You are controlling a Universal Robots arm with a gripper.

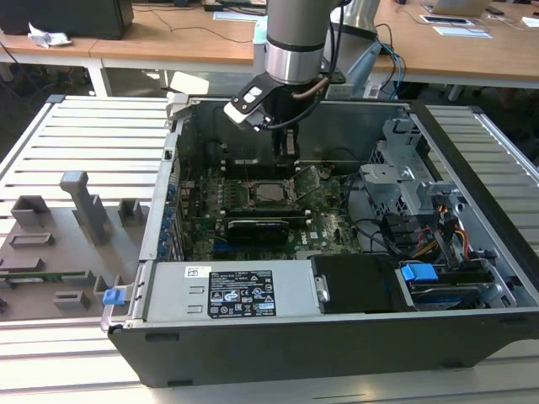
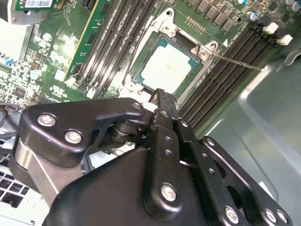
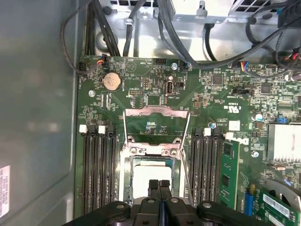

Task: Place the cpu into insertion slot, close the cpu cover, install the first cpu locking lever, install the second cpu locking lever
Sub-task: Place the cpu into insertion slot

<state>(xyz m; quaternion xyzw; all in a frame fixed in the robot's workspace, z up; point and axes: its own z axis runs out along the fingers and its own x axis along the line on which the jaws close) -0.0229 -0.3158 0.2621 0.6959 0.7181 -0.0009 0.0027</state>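
First wrist view: your gripper hangs at the edge of the one cpu, its two black fingers pressed together with nothing between them. The flat square chip, pale matte silver, lies in the metal-rimmed insertion slot on the green motherboard. The single cpu cover, a thin grey frame with a square window, stands flipped open. One thin wire lever slants alongside. One round coin cell gleams further off.

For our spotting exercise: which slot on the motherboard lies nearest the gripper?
The square insertion slot, holding the pale cpu; the long black memory slots flank it, farther off.
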